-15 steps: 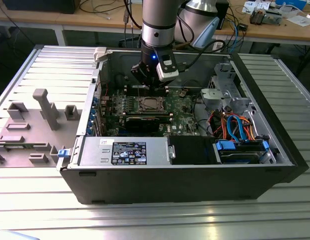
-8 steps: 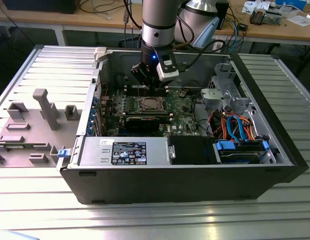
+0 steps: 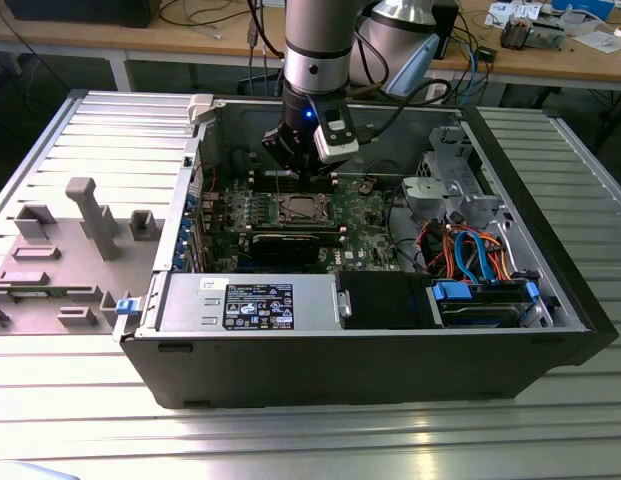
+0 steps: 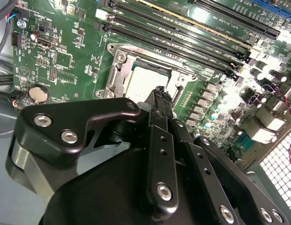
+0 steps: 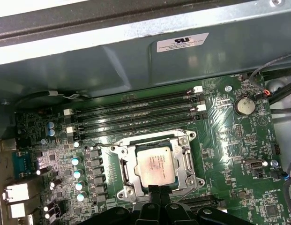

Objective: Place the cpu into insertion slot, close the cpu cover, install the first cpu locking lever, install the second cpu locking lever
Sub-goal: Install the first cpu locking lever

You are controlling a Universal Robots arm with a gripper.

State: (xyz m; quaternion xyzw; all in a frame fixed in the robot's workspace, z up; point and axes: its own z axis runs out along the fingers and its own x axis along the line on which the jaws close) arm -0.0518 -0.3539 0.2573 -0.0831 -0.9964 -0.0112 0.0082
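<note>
In the exterior view the computer case point(image 3: 390, 360) lies open on the ribbed metal counter point(image 3: 290, 440). The arm comes straight down into it. The end effector point(image 3: 293, 170) hangs just above the cpu point(image 3: 298, 208), which lies flat on the green motherboard point(image 3: 375, 235), metal top upward.

In the second wrist view the black fingers point(image 4: 157, 140) narrow to a point over one edge of the chip. They are drawn together with nothing between them.

In the first wrist view the cpu is a dull silver square with no long axis. It is seated in the insertion slot point(image 5: 152, 142), one edge parallel to the long memory slots point(image 5: 136, 112). The cpu cover point(image 5: 181, 161) lies flat around it, the chip showing through its window.
</note>
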